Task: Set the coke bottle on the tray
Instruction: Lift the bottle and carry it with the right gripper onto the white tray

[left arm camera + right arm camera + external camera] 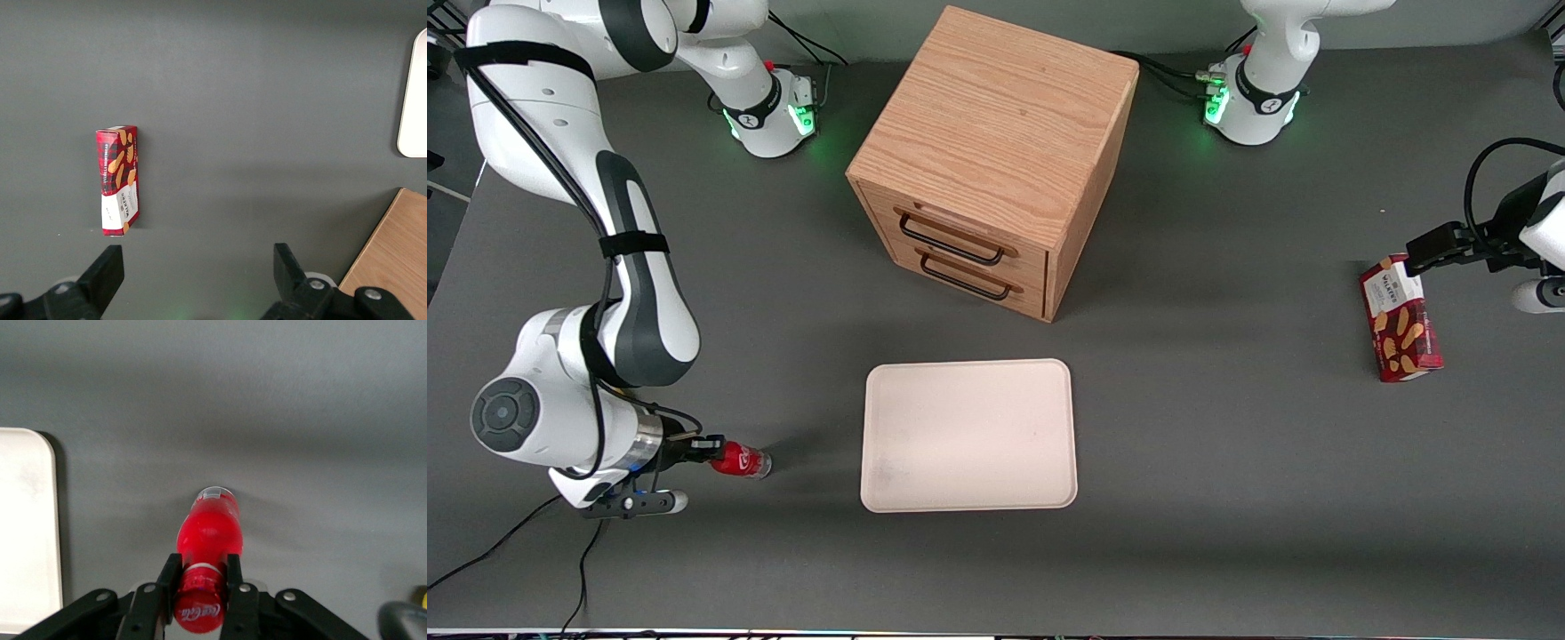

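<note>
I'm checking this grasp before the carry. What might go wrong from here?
1. The hand is shut on the coke bottle only near its capped end, so the long body sticks out past the fingers and may pivot or slip during the carry.
2. The bottle is held sideways; released like that, it could roll on the flat tray.
3. Carried low, it may clip the tray's raised rim.

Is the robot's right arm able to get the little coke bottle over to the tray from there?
Probably yes. The gripper is shut on the coke bottle near its cap, and only bare table lies between it and the tray.
</note>
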You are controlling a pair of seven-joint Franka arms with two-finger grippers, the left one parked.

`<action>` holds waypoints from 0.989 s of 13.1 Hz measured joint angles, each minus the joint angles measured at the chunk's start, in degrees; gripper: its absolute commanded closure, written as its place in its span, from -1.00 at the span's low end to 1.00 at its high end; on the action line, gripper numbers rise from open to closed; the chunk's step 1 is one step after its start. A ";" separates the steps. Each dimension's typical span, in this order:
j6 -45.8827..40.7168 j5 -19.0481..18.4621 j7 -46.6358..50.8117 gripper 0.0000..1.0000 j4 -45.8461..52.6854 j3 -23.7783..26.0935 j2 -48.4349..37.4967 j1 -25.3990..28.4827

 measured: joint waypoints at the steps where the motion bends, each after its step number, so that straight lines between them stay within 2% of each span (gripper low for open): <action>1: -1.50 0.00 -0.04 1.00 0.92 0.00 -0.83 0.01; 5: -16.65 0.01 -0.05 1.00 10.91 0.29 -3.71 0.74; 8: -24.75 0.02 1.97 1.00 17.94 0.38 -4.24 3.74; 10: -25.53 0.05 4.91 1.00 20.24 0.74 -4.17 6.25; 13: -21.21 0.06 13.00 1.00 22.44 6.47 -2.62 7.60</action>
